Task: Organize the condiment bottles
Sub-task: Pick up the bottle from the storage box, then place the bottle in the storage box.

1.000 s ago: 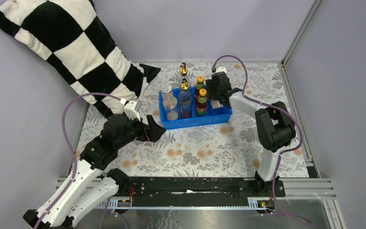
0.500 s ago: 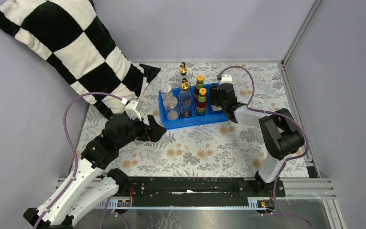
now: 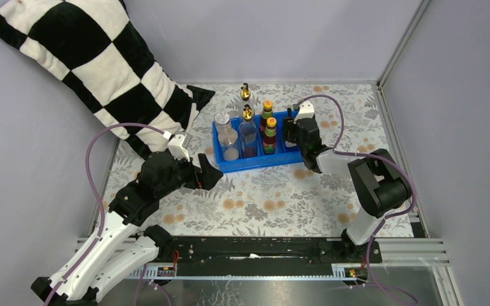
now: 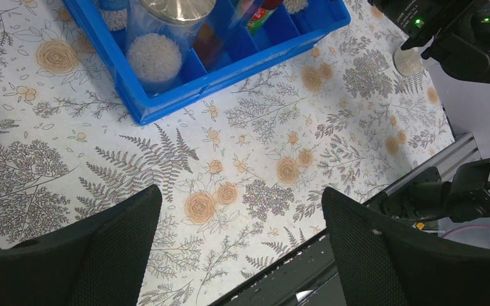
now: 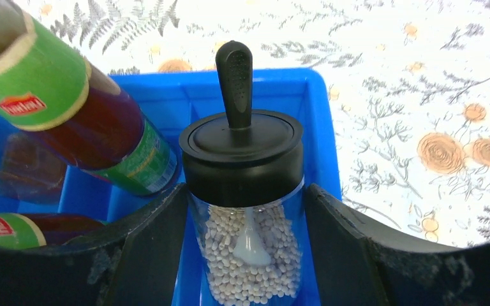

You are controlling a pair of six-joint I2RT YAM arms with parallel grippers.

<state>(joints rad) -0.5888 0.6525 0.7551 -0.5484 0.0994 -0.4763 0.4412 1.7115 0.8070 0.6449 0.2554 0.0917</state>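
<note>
Condiment bottles, sorting into a blue tray [image 3: 255, 164] on the table.

Item in hand: black-capped shaker [image 5: 245, 191], clear body, white grains inside, spoon handle standing up. It stands upright in the tray's right-end compartment. The right arm's fingers [image 5: 147, 242] are about a quarter closed and press on both sides of the glass. Whether its base rests on the tray floor is hidden.

Already in the tray, left to right: two silver-lidded jars [image 3: 229, 141] in the left end, one gold-spouted bottle [image 3: 247, 131] next, then two orange-capped bottles [image 3: 269, 137] just left of the shaker.

Also in the tray: a second gold-spouted bottle [image 3: 245, 93], upright just behind the first.

Left arm's fingers [image 4: 108, 242]: spread wide, holding nothing, hovering over bare cloth in front of the tray's near left corner.

Step, as judged: setting the shaker down in its slot. The next move calls for seating the base, opening the fingers, and rising straight up, since the raised handle and the nearest orange-capped bottle stand close.

Writing: each orange-capped bottle has a green label with a cream band and a small red logo patch. The patch lettering is white, seen upside down, and not legible. The shaker and jars show no label.
</note>
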